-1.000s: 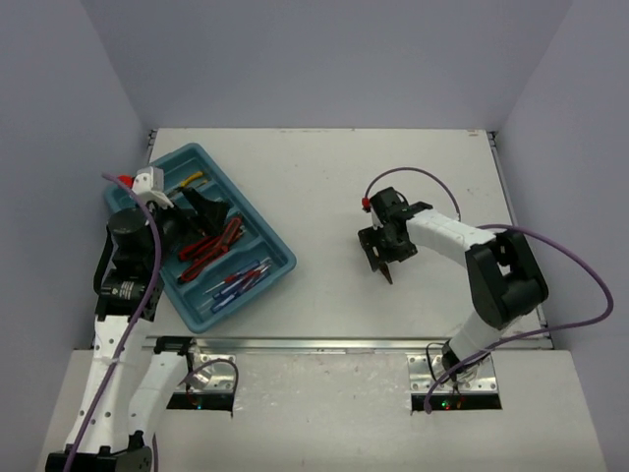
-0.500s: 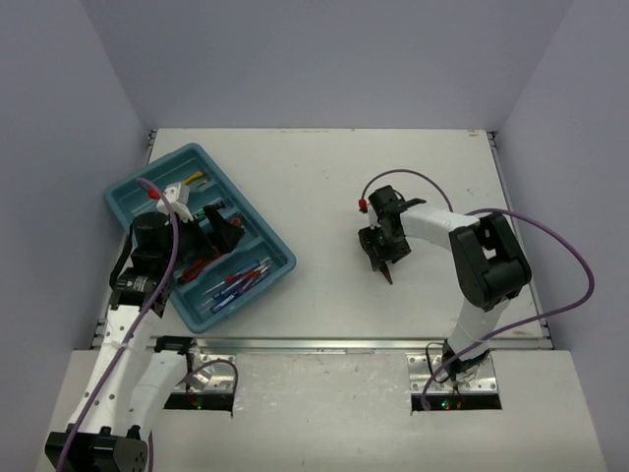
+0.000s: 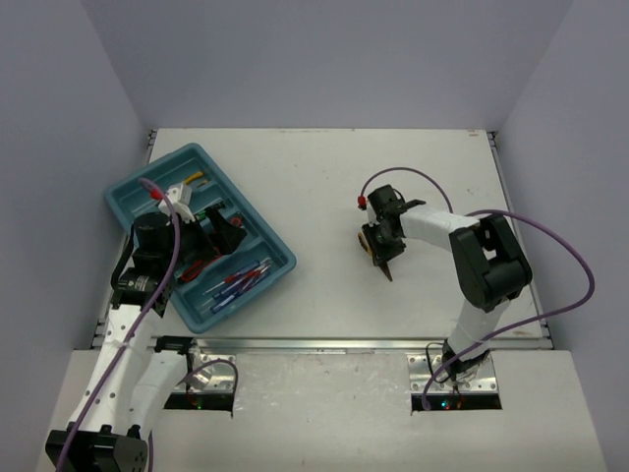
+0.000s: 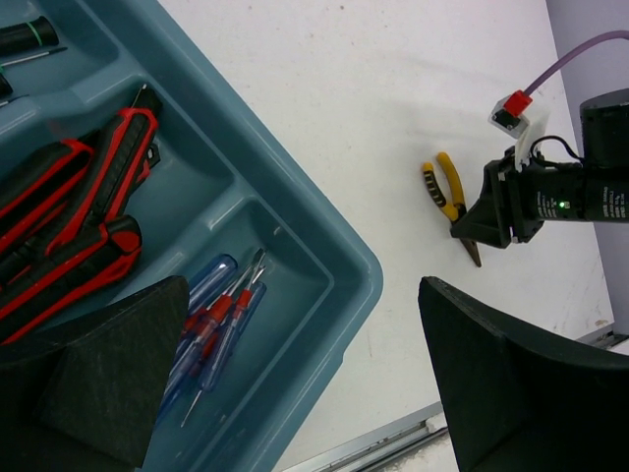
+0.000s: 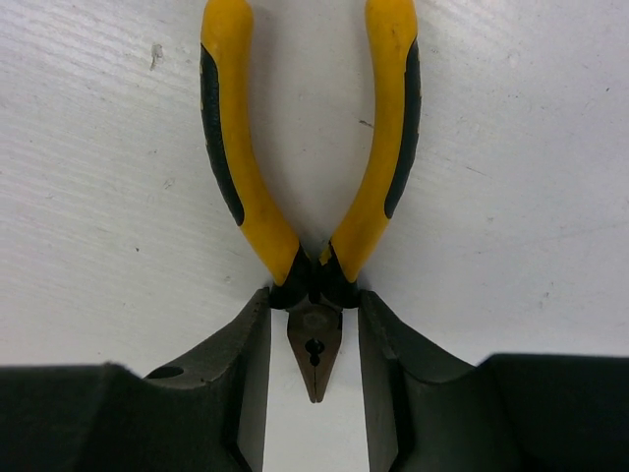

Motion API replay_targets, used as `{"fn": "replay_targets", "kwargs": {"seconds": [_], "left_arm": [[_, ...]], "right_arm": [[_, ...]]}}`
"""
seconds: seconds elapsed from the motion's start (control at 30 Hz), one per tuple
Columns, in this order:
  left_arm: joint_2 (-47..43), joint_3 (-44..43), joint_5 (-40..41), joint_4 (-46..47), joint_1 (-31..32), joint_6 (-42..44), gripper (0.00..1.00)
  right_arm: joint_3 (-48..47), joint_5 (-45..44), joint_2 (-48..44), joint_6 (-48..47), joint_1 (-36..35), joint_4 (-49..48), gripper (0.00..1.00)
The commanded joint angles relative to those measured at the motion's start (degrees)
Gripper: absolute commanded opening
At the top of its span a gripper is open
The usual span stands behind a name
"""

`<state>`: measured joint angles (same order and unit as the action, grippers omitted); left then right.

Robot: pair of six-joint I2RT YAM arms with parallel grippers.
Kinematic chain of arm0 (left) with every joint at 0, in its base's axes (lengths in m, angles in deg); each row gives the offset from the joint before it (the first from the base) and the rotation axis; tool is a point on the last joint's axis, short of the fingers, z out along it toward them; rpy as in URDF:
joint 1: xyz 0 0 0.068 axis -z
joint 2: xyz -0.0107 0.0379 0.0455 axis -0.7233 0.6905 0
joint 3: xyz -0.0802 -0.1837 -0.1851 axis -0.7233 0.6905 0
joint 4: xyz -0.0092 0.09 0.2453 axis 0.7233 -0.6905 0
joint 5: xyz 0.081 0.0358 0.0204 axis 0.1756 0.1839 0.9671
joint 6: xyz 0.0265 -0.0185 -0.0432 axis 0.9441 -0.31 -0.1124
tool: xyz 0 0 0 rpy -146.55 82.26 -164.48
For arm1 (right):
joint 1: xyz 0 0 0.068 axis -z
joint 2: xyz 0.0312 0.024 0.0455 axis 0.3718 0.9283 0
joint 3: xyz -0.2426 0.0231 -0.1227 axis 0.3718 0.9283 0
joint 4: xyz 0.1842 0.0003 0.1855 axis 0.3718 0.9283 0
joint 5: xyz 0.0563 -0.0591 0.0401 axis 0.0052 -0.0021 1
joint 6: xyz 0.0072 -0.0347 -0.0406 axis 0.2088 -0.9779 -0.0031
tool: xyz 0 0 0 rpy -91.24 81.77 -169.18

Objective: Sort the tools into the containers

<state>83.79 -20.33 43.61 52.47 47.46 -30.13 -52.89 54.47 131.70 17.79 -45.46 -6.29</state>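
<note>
One pair of yellow-handled pliers (image 5: 236, 167) lies on the white table, also in the top view (image 3: 387, 272) and the left wrist view (image 4: 444, 185). My right gripper (image 5: 314, 307) stands over them, with a finger touching each side of the pliers' pivot and the nose between the fingers. It also shows in the top view (image 3: 379, 242). The teal tray (image 3: 278, 254) holds red-handled cutters (image 4: 79, 226), blue-handled screwdrivers (image 4: 211, 315), black-green screwdrivers (image 4: 25, 34) and yellow-handled pliers (image 3: 194, 178). My left gripper (image 4: 302, 287) is open and empty above the tray's near right part, also in the top view (image 3: 226, 231).
The tray (image 4: 339, 251) sits at an angle on the table's left side. A metal rail (image 3: 344, 343) runs along the table's near edge. The right arm's purple cable (image 3: 413, 173) loops above the gripper. Grey walls enclose the table on three sides.
My right gripper's fingers have closed in from wide open onto the pliers' pivot. My left gripper has moved slightly toward the tray's near right part, then held still.
</note>
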Motion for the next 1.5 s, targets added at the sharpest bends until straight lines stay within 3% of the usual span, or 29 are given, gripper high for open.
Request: {"fn": "replay_targets", "kwargs": {"seconds": [0.0,0.23,0.47,0.73,0.93,1.1,1.13,1.27,1.47], "left_arm": [[0.0,0.5,-3.5,4.5,0.4,-2.2,1.00],[1.4,4.1,-8.9,11.6,1.0,-8.3,1.00],[2.5,5.5,-8.9,15.5,3.3,-11.6,1.00],[2.5,5.4,-8.8,16.0,3.4,-11.8,1.00],[3.2,6.1,-10.0,16.9,3.5,-13.1,1.00],[2.1,5.7,-9.7,16.2,3.6,-12.3,1.00],[2.0,5.5,-9.5,15.9,3.6,-12.0,1.00],[2.0,3.6,-8.5,13.1,3.6,-9.9,1.00],[1.7,1.2,-6.6,8.6,3.6,-6.4,1.00]], "right_arm": [[5.9,2.5,-5.5,2.9,-2.4,-8.7,0.00],[13.6,4.4,-17.7,5.6,-3.2,-14.2,0.00],[15.7,7.2,-22.3,6.7,-3.2,-14.7,0.00],[15.3,5.9,-17.5,7.1,-3.5,-10.4,0.00],[17.6,9.1,-18.8,10.9,-4.8,-12.0,0.00],[15.5,1.5,-12.9,10.2,-8.6,-8.6,0.00],[15.2,0.6,-12.1,10.1,-9.1,-8.2,0.03],[13.1,-2.6,-8.0,10.8,-11.3,-7.2,0.26],[10.4,-1.5,-9.0,10.6,-11.5,-5.6,0.64]]}}
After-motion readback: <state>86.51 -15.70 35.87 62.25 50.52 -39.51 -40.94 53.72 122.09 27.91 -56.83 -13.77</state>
